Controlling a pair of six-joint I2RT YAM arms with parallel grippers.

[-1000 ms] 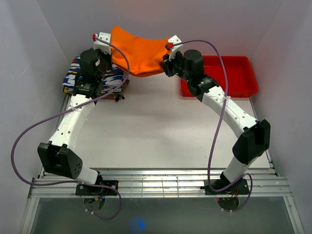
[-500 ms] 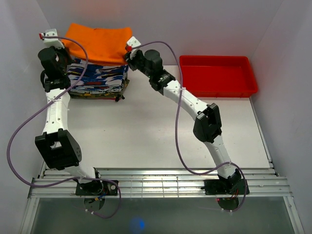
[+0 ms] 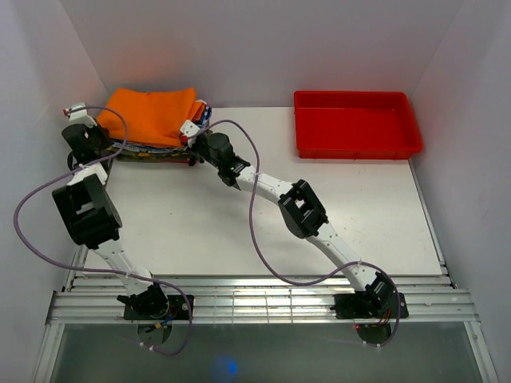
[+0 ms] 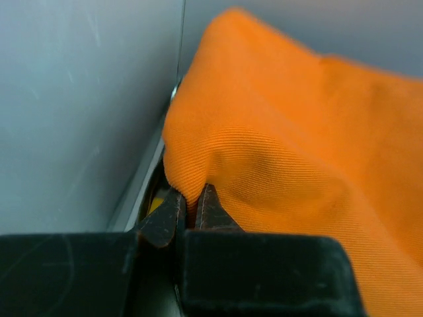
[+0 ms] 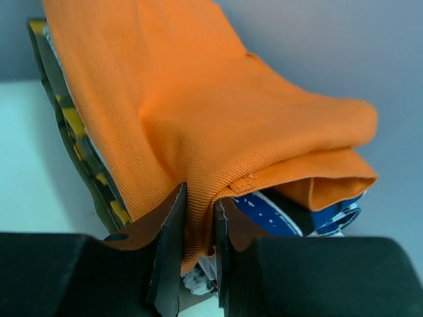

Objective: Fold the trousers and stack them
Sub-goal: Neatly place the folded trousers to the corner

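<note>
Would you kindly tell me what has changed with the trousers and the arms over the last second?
The left gripper and right gripper carried the trousers, earlier hanging in the air between them, leftward and down onto the stack of patterned clothes. Both stay shut on the cloth's edges; nothing was let go. The stack and the red tray have stayed in place.

The trousers [image 3: 156,108] lie (apparently folded) atop the patterned clothes [image 3: 152,152].

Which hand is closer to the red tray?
Right. The right hand grips the trousers on the side facing the red tray; the left hand grips their opposite side.
</note>
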